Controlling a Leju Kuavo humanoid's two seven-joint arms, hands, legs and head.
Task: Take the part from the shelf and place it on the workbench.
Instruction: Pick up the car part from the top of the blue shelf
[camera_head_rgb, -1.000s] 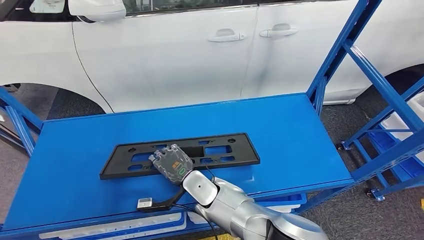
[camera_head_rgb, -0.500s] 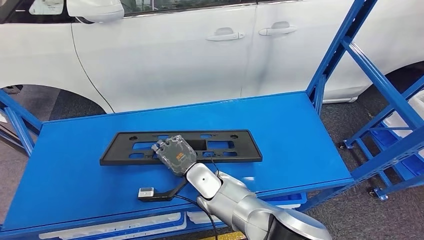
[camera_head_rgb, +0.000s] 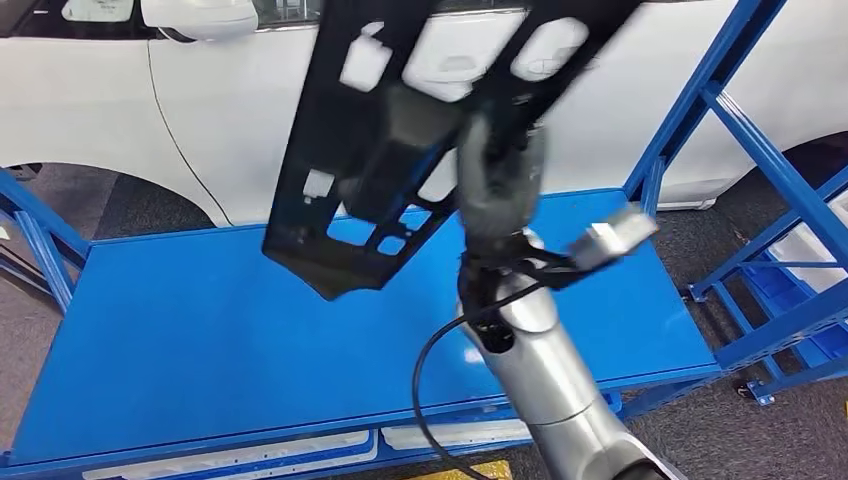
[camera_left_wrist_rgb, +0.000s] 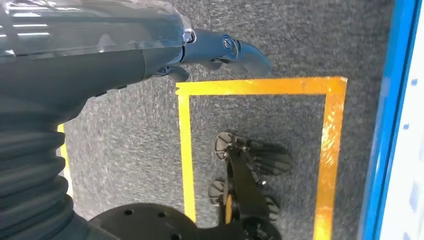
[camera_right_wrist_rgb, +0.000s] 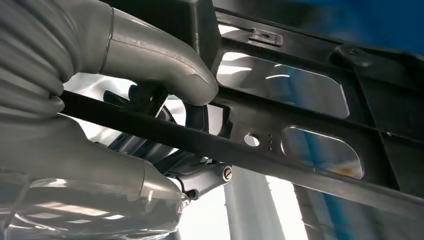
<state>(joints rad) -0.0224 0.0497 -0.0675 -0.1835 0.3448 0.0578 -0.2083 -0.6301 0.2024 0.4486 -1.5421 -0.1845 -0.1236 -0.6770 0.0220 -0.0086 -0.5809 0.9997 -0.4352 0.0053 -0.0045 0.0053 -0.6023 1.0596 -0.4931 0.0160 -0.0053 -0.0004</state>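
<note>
Above the blue shelf (camera_head_rgb: 200, 330), right hand (camera_head_rgb: 495, 185) grips the black plate bracket (camera_head_rgb: 400, 130) through a cutout, tilted up, probably for carrying. Left hand (camera_left_wrist_rgb: 220, 50) hangs, open and empty.

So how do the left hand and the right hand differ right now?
The right hand is raised in front of the car and grips the black part; the left hand hangs low over the grey floor and holds nothing. The right hand's thumb and fingers wrap a bar of the part, while the left hand's fingers point freely toward the yellow floor tape. Both have the same grey ribbed wrist cover.
</note>
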